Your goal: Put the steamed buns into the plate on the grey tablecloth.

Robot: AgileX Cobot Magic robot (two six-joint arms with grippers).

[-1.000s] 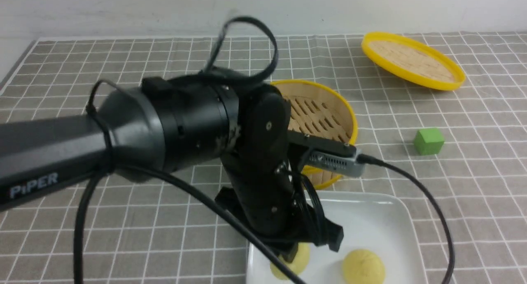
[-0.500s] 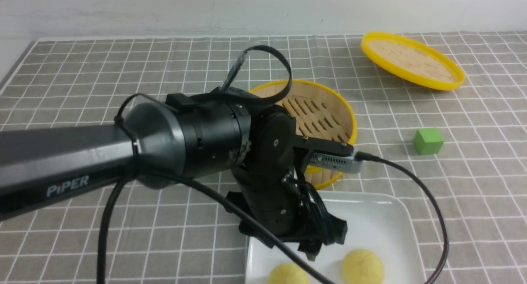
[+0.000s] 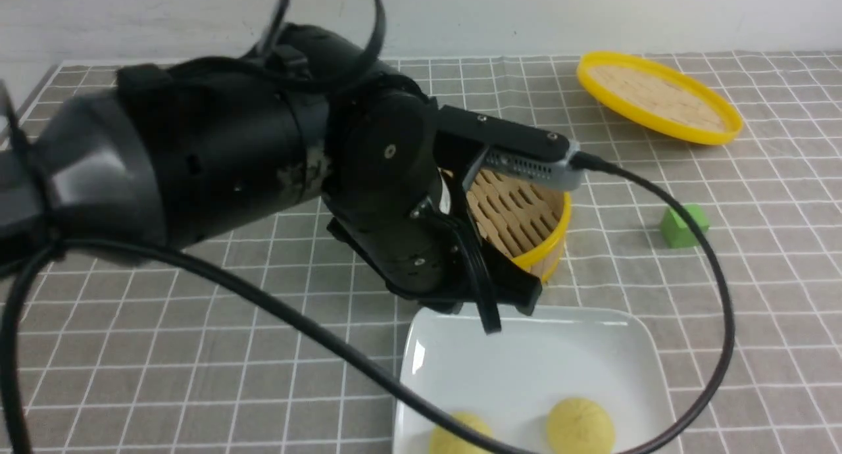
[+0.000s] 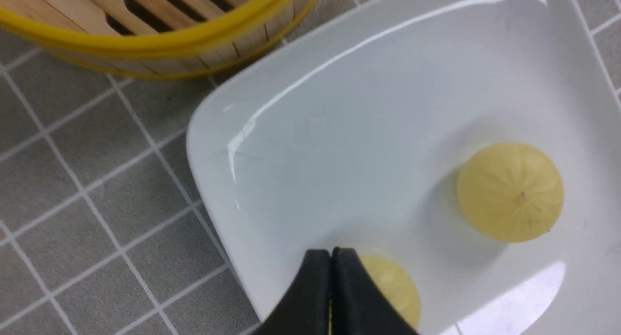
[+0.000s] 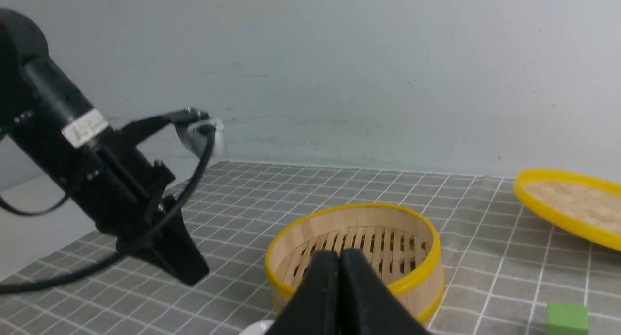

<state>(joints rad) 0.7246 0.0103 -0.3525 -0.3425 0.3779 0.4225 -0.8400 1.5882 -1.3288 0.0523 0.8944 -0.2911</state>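
Two pale-yellow steamed buns (image 3: 580, 426) (image 3: 460, 435) lie side by side in the white square plate (image 3: 526, 355) on the grey tablecloth (image 3: 197, 349). My left gripper (image 3: 491, 324) hangs above the plate's far edge, shut and empty. In the left wrist view its tips (image 4: 331, 251) meet above the plate (image 4: 339, 155), partly covering one bun (image 4: 390, 286); the other bun (image 4: 509, 192) lies free. My right gripper (image 5: 338, 255) is shut and empty, held above the table short of the steamer basket; it does not show in the front view.
An empty bamboo steamer basket (image 3: 526, 210) (image 5: 354, 238) stands just beyond the plate, partly behind my left arm. Its yellow-rimmed lid (image 3: 658, 99) lies at the far right. A green cube (image 3: 684, 225) sits right of the basket. My left arm's cable loops over the plate's right side.
My left gripper has risen up and away from the left bun in the plate. Both buns stay in the plate.
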